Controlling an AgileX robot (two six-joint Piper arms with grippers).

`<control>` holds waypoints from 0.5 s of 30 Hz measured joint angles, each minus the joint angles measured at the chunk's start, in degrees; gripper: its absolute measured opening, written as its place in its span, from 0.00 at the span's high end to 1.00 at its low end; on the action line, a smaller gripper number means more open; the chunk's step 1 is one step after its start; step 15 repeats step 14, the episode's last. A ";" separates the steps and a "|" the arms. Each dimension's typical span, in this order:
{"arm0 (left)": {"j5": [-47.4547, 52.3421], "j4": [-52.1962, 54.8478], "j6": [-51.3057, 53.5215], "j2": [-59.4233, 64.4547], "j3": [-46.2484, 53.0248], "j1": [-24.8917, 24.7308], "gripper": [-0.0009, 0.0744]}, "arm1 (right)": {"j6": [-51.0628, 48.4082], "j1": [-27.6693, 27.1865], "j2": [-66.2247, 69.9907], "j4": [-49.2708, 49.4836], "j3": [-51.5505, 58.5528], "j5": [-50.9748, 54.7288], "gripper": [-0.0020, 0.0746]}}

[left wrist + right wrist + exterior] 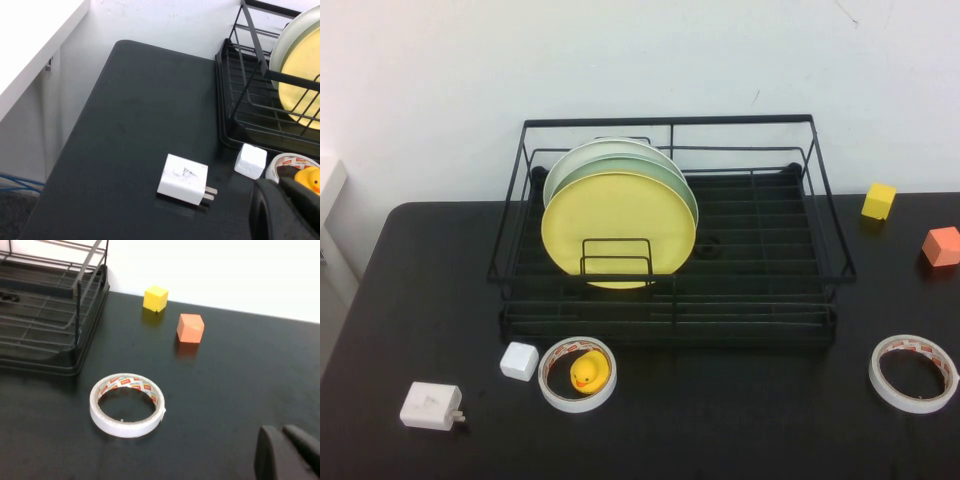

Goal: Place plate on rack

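The yellow plate [618,228] stands upright on edge in the left part of the black wire rack [825,225], in front of a mint-green plate [665,172] and a cream-white plate [575,160]. Its edge also shows in the left wrist view [300,90], behind the rack's rail [250,35]. Neither arm shows in the high view. My left gripper [277,184] is shut and empty, well above the table in front of the rack's left corner. My right gripper [280,429] is shut and empty over the table's right side, away from the rack [45,335].
In front of the rack lie a white charger [430,406], a white cube [519,361] and a tape roll [577,375] with a yellow duck [588,372] inside. To the right are another tape roll [913,372], a yellow cube [878,200] and an orange cube [941,246].
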 joint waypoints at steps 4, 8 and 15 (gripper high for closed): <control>0.00 0.00 0.00 0.00 0.00 0.00 0.99 | 2.97 0.00 0.00 -0.22 -0.13 0.85 0.98; 0.00 0.00 0.00 0.00 0.00 0.00 0.99 | 5.56 0.00 0.00 -0.22 -0.26 1.22 0.98; 0.09 0.00 0.00 0.00 0.00 0.00 0.99 | 6.78 -0.49 0.00 -0.22 -0.26 1.46 0.98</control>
